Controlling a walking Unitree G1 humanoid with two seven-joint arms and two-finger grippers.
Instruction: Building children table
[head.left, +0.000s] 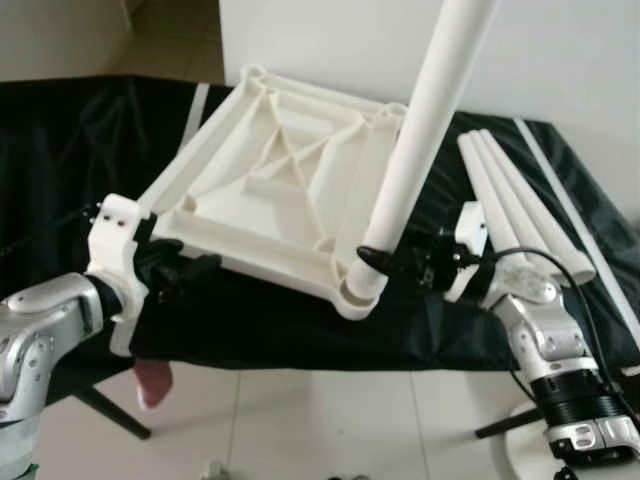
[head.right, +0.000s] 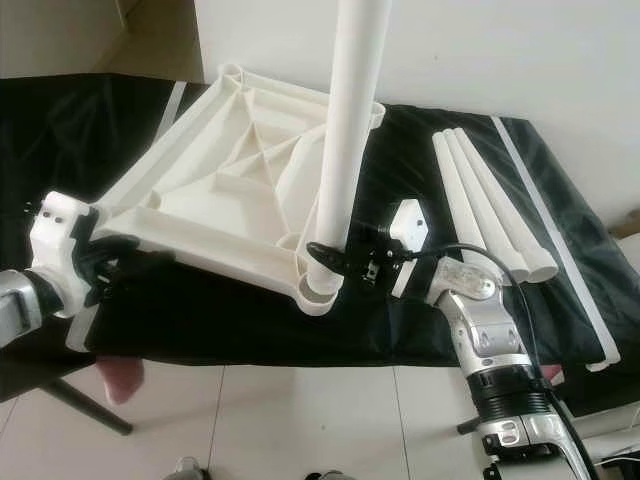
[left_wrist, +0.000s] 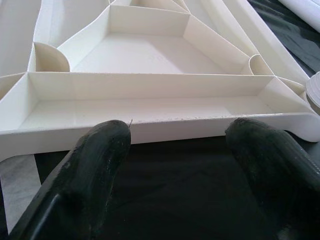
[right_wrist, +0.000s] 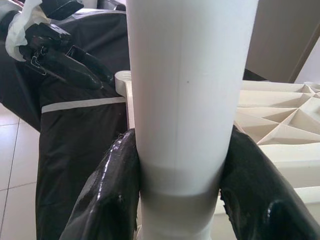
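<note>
Tabletop (head.left: 270, 190) (upside down) socket holds leg (head.left: 420, 150), right gripper (head.left: 385, 262) clamping.

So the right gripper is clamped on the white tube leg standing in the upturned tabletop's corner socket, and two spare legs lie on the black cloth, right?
Nearly: three spare white tube legs lie there, as the right eye view shows. Everything else is right.

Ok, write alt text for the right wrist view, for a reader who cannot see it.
The right hand has its two black fingers clamped on an upright white table leg, just above the corner socket of the upside-down white tabletop. Beyond it, the left hand hovers over the black cloth.
</note>
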